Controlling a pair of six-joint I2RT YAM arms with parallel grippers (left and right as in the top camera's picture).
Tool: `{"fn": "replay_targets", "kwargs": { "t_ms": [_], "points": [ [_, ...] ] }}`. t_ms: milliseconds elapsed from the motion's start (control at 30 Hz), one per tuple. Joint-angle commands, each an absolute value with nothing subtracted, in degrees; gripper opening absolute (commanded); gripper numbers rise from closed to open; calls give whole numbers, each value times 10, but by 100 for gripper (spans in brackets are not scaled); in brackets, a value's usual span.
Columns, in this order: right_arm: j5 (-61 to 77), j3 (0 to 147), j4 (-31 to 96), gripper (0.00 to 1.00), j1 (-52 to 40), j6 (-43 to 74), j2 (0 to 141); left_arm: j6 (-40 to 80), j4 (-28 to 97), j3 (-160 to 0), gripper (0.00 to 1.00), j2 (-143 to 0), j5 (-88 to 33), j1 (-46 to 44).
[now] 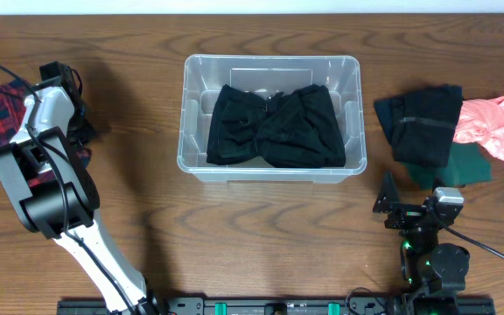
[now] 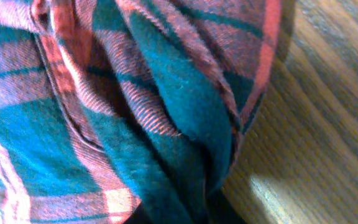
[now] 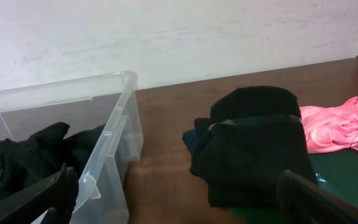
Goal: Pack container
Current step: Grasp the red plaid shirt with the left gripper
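Item: container [image 1: 191, 131], clear plastic, stood at the middle of the table [image 1: 261, 236] toward its far edge, where either arm could plausibly reach it. Contents: one black garment [image 1: 274, 127], bunched loosely across the base, with room left above it.

Stock awaiting packing: plaid shirt [image 2: 166, 112] at the left edge; black folded garment [image 1: 423, 122], pink garment [image 1: 488, 127] and green cloth [image 1: 466, 166] heaped together near the right edge, touching one another.

Left hand [image 1: 79, 129]: lowered onto the plaid shirt, whose cloth filled the wrist view and hid the fingers; it was closing on the cloth. Likely purpose: taking the shirt up for the container.

Right hand [image 3: 178, 180]: released, fingers spread wide, holding nothing, parked near the near edge and facing the right-hand heap, probably out of the way of the left arm's work.
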State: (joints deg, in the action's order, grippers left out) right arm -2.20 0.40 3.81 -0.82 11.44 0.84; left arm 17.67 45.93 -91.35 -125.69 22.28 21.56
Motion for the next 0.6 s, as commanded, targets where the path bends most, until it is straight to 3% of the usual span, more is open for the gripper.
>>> {"fn": "replay_targets", "kwargs": {
  "t_ms": [0, 300, 567],
  "points": [
    [-28, 3, 39, 99, -4, 106, 8, 172, 477, -911, 6, -1272, 188, 217],
    [-28, 3, 39, 99, -4, 106, 8, 171, 566, -964, 6, -1215, 104, 217],
    [-28, 3, 40, 99, -4, 106, 8, 88, 632, -1038, 6, -1089, -12, 216]
  ]
}}
